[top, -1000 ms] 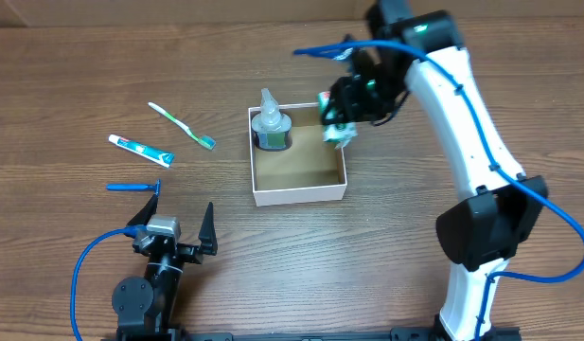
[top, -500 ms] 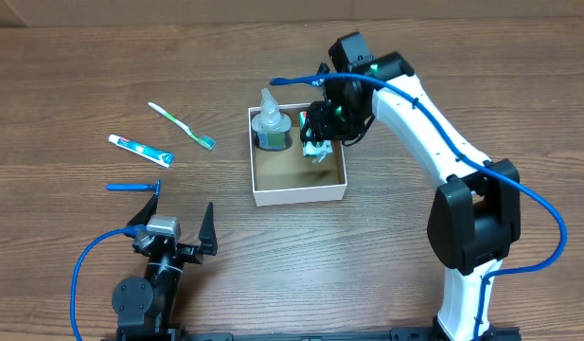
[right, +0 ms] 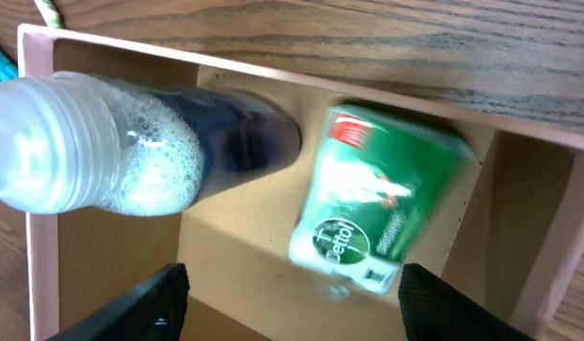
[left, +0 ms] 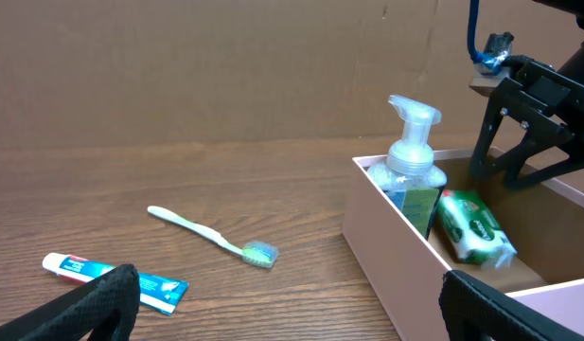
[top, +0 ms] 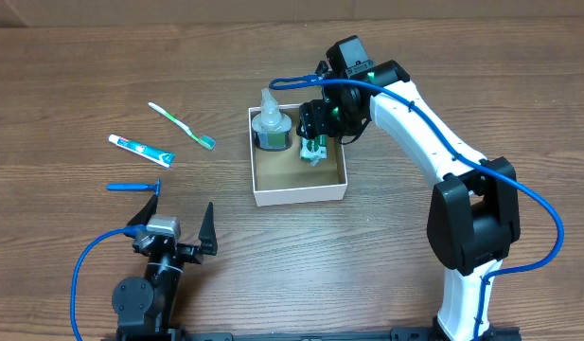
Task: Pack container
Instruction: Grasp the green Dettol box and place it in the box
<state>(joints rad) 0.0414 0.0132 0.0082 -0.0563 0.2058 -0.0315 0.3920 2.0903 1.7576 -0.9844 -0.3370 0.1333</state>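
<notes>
From overhead, the container (top: 299,196) is seen at mid-table, with a pump bottle (top: 270,123) stood in its far left corner. The right gripper (top: 315,144) is hung over the far side of the box, just above a green-and-white carton (top: 313,153). How wide it is spread cannot be told from here. The left gripper (top: 175,220) is parked near the table's front edge, spread wide and empty. A toothbrush (top: 181,126), a toothpaste tube (top: 140,150) and a blue razor (top: 132,187) are left outside, well apart from the box.

In the left wrist view, the carton (left: 473,227) is shown inside the container (left: 386,237), tilted and close beside the bottle (left: 412,156), with the right gripper (left: 519,163) above it and not touching it.

In the right wrist view, the fingers (right: 150,303) are seen far apart with nothing clamped. The carton (right: 381,213) is blurred, so it may not be settled.

Some risks are judged likely. The carton could be left propped on edge against the bottle (right: 102,147), wasting floor for the long items. The bottle could be tipped if it is brushed by a spread finger as the arm is raised. The container wall (right: 41,237) could be snagged and the box dragged.
</notes>
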